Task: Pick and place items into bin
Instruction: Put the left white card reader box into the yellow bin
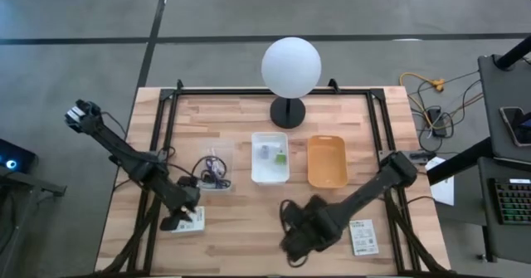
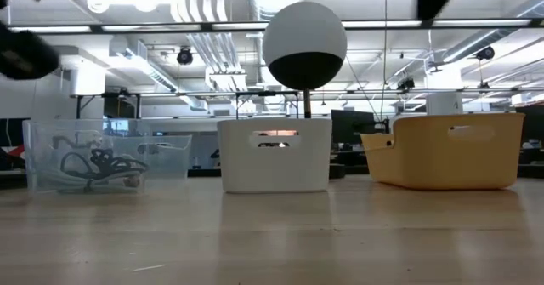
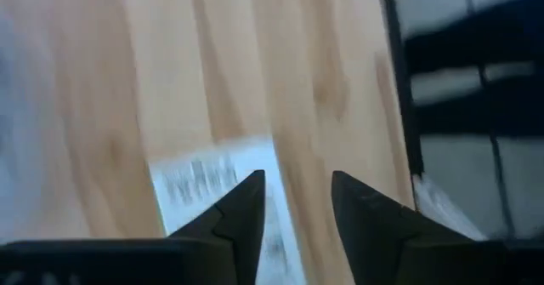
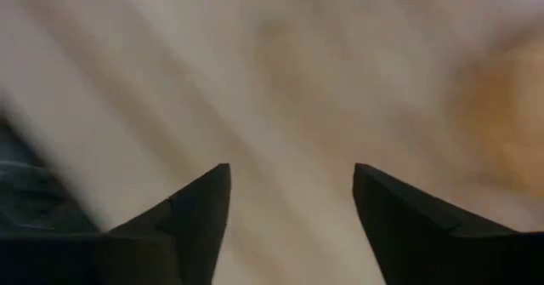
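Observation:
My left gripper [image 1: 178, 221] is open near the table's near-left part, right over a flat white printed packet [image 1: 191, 219]. In the left wrist view the packet [image 3: 208, 181] lies flat on the wood, with its edge under one finger of that gripper [image 3: 297, 191]. My right gripper [image 1: 297, 232] is open and well above bare wood near the near edge; its wrist view [image 4: 289, 191] shows only blurred table between the fingers. A second white packet [image 1: 362, 236] lies flat to its right. A clear bin [image 1: 214, 172] holds thin dark and purple cables [image 2: 98, 164].
A white bin [image 1: 270, 156] with small items, one of them green, and an orange bin [image 1: 326, 160] stand at mid-table. A lamp with a white globe [image 1: 290, 66] stands on a black base [image 1: 288, 112] behind them. Black frame rails [image 1: 166, 129] run along both sides.

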Available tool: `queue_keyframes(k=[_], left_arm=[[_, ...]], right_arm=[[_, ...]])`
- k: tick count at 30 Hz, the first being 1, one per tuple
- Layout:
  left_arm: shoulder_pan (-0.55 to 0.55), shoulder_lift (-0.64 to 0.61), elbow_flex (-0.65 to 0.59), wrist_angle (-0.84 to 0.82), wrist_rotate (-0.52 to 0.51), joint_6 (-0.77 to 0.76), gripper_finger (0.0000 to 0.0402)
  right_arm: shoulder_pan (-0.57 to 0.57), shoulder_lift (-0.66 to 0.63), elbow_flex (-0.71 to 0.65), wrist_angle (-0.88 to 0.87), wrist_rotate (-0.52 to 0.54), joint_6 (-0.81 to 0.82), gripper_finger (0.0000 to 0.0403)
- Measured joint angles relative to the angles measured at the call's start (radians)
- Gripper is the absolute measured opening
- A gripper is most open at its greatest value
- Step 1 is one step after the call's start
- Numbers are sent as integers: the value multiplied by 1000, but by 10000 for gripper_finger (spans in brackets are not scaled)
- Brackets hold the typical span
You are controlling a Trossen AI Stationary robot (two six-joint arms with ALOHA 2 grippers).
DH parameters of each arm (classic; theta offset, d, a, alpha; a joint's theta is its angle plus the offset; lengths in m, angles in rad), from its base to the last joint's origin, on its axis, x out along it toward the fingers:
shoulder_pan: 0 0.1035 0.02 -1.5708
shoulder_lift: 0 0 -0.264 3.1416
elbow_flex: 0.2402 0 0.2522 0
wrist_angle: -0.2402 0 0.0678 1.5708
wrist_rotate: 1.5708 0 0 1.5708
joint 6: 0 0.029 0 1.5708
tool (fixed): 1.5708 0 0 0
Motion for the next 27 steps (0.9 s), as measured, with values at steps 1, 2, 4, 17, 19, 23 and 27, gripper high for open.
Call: queue_keyframes(k=[1,2,4,17,19,23,27], left_arm=[[-9,7,-1,-27,30,-20,108],[-22,11,-2,-38,58,-45,97],[-60,16,10,-65,92,-84,70],[-309,86,2,-122,-36,-722,1],[-310,120,2,-137,-89,-804,1],[-308,211,2,-182,-201,-941,0],[-306,342,-1,-172,-240,-1038,0]], right_arm=[[0,2,-19,95,-11,-17,214],[0,3,-37,158,-22,-28,203],[-6,3,-68,262,-23,-46,182],[-115,1,-254,699,-25,-196,15],[-134,2,-264,743,-21,-214,11],[-165,3,-276,808,-3,-264,9],[-182,3,-273,808,8,-301,9]])
